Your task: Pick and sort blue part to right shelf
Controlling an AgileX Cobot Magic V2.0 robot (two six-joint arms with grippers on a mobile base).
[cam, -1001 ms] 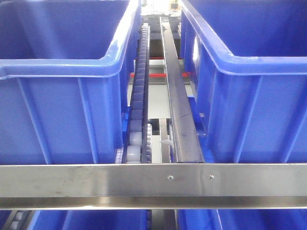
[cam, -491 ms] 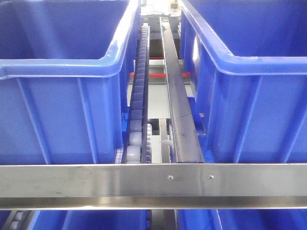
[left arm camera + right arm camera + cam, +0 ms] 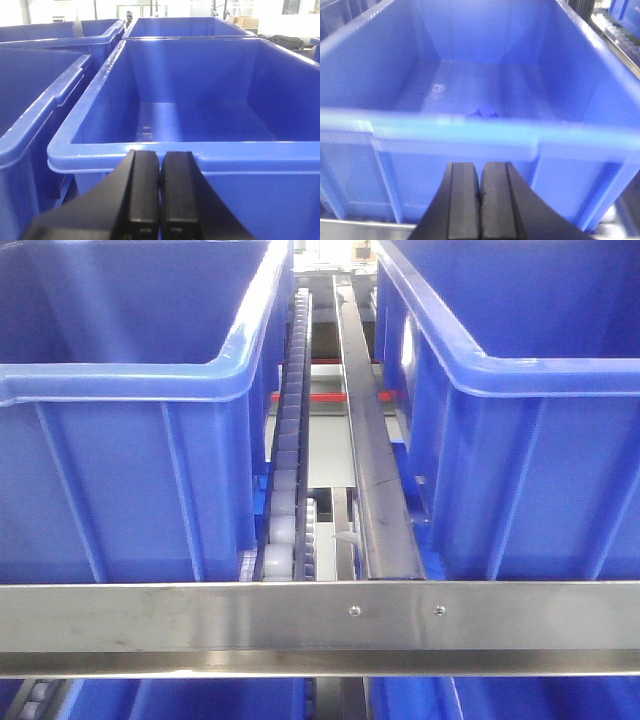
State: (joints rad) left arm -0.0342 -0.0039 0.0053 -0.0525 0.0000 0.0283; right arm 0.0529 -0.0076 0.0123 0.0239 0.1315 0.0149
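- left gripper (image 3: 160, 192): jaws pressed together, nothing between them, hanging just before the rim of a blue bin (image 3: 200, 150).
- right gripper (image 3: 480, 200): jaws likewise closed on nothing, in front of another bin (image 3: 445, 127).
- blue part (image 3: 486, 111): a small knob-like shape on that bin's floor, just beyond the near wall.
- right shelf (image 3: 320, 625): steel front rail, with a roller track (image 3: 287, 460) running back between the bins.

In the bright background, cardboard boxes (image 3: 245, 21) sit near a dark bag (image 3: 286, 40), with a green frame (image 3: 134, 8) further left.
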